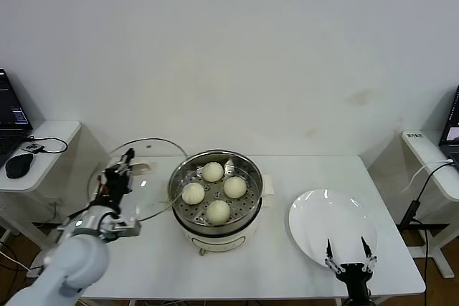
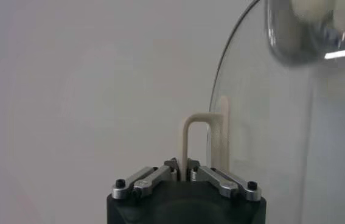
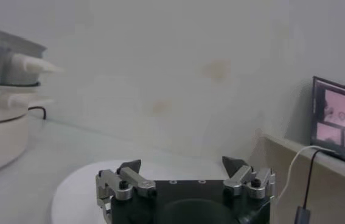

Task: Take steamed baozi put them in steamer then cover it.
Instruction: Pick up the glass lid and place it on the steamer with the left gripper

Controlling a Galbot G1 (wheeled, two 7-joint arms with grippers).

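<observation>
The white counter point(image 1: 287, 263) carries everything. At its centre stands the steamer point(image 1: 215, 228), a shiny steel pot on a white base, mouth up and uncovered. About three o'clock from it, near the counter's right end, lies a flat white plate point(image 1: 315, 220).

At roughly nine o'clock from the steamer the cover point(image 1: 154, 150) is lifted clear of the counter — a clear glass disc with a metal rim, tilted, its near edge overlapping the steamer's left rim in the head view. The left wrist view shows its cream bar handle point(image 2: 190, 137) as a narrow arch standing straight out from the glass, with the left gripper point(image 2: 185, 175) clamped shut on it.

The right gripper point(image 1: 348, 263) hovers at the plate's six o'clock edge, fingers spread wide and holding nothing.

Inside the steamer, four steamed baozi point(image 1: 218, 211) sit on the perforated tray in a diamond — one each toward twelve, three, six and nine o'clock, close together but mostly apart, round with no clear long axis.
</observation>
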